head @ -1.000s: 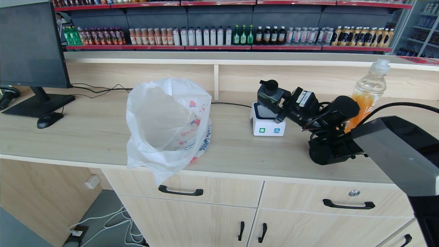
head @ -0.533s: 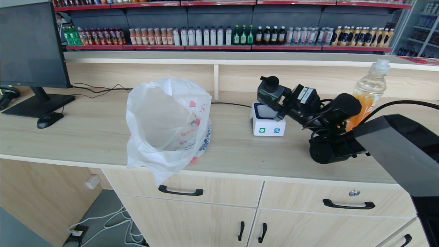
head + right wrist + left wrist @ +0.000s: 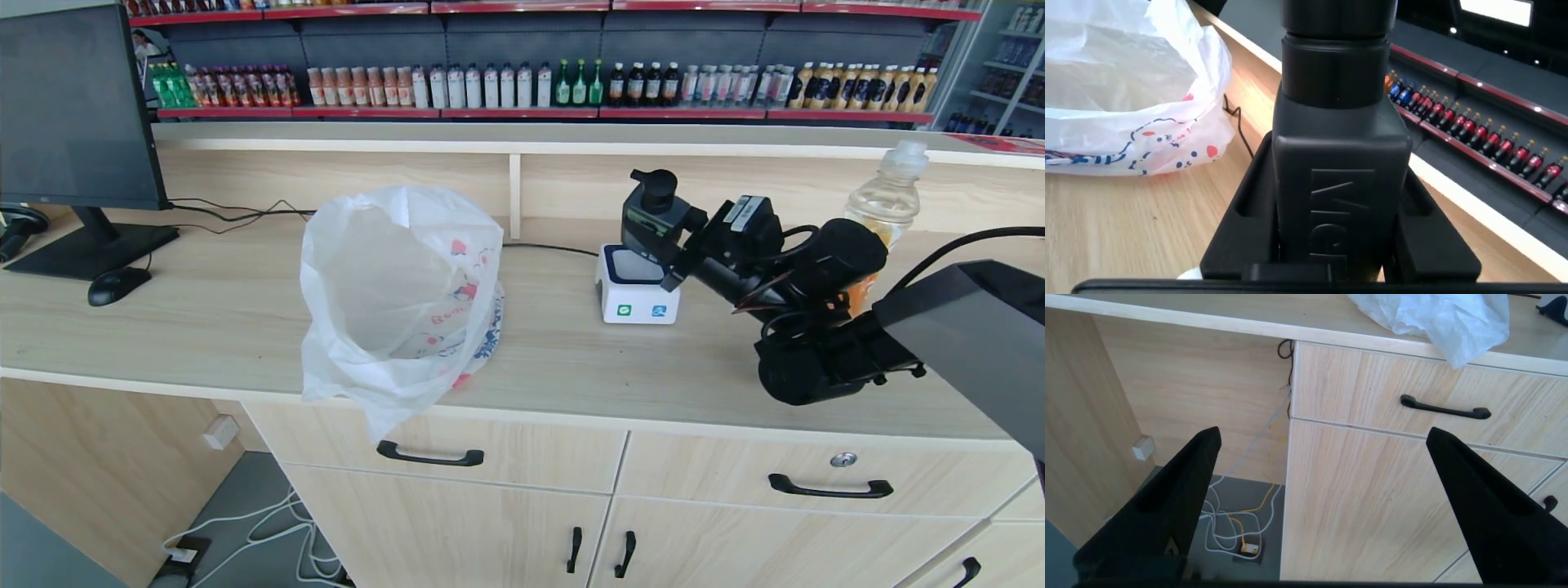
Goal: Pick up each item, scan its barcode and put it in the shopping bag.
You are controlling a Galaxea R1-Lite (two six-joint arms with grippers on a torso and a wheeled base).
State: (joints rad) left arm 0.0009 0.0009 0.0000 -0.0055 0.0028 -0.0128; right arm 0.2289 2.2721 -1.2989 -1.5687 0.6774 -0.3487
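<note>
Right gripper [image 3: 671, 253] is clenched on a dark grey square plastic bottle with a black pump cap [image 3: 651, 216], held just above the small white box scanner [image 3: 638, 300] right of centre in the head view. For a clean read, the barcode face should probably tilt toward the scanner's dark window and pause there, before crossing the pale wooden surface [image 3: 555, 359] to the white plastic shopping bag [image 3: 400, 278] at centre-left.

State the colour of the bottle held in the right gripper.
Dark grey, with a black cap; the bottle shows best in the right wrist view.
</note>
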